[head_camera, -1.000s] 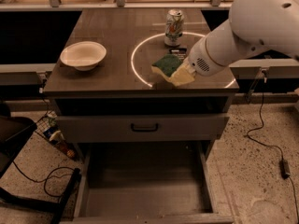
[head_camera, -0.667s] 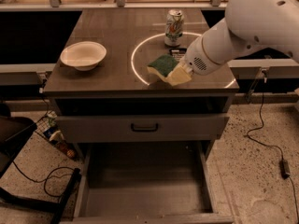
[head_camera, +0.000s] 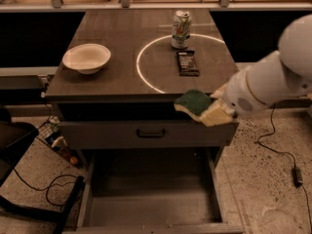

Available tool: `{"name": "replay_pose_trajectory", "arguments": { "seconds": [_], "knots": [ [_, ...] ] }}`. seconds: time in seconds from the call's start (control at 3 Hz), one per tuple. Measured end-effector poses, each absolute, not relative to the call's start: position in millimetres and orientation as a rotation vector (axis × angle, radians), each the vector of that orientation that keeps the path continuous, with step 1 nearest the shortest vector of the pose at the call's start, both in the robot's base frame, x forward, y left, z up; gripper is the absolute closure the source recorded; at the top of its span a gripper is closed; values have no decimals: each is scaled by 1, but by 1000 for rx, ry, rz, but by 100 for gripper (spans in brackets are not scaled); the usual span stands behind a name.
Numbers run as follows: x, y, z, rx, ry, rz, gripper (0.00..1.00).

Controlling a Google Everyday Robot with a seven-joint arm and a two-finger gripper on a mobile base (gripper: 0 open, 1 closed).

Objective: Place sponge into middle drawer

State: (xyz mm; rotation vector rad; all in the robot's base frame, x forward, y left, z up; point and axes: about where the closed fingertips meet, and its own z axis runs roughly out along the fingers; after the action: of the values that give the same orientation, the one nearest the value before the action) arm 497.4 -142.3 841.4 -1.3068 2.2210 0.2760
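The sponge [head_camera: 193,102], yellow foam with a dark green top, hangs in the air just past the counter's front edge, above the right part of the closed drawer front. My gripper [head_camera: 208,111] is shut on its right end, and the white arm [head_camera: 265,89] comes in from the right. The middle drawer [head_camera: 151,206] is pulled open below, a deep grey box with a smooth floor and low side walls. The sponge is above the drawer's right rear part, well clear of its floor.
A closed drawer front with a dark bar handle [head_camera: 150,132] sits between the counter and the open drawer. On the counter stand a white bowl [head_camera: 87,57], a soda can [head_camera: 181,29] and a dark snack bar [head_camera: 187,62]. Cables lie on the floor left [head_camera: 53,191] and right [head_camera: 285,152].
My gripper has carried the sponge from over the counter's white circle forward and down past the front edge. The snack bar it hid now shows.
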Motion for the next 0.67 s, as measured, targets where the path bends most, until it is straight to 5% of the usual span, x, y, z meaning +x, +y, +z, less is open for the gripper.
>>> {"name": "replay_pose_trajectory", "arguments": {
  "seconds": [0.67],
  "knots": [
    [415, -200, 771, -1350, 2343, 337, 100]
  ]
}}
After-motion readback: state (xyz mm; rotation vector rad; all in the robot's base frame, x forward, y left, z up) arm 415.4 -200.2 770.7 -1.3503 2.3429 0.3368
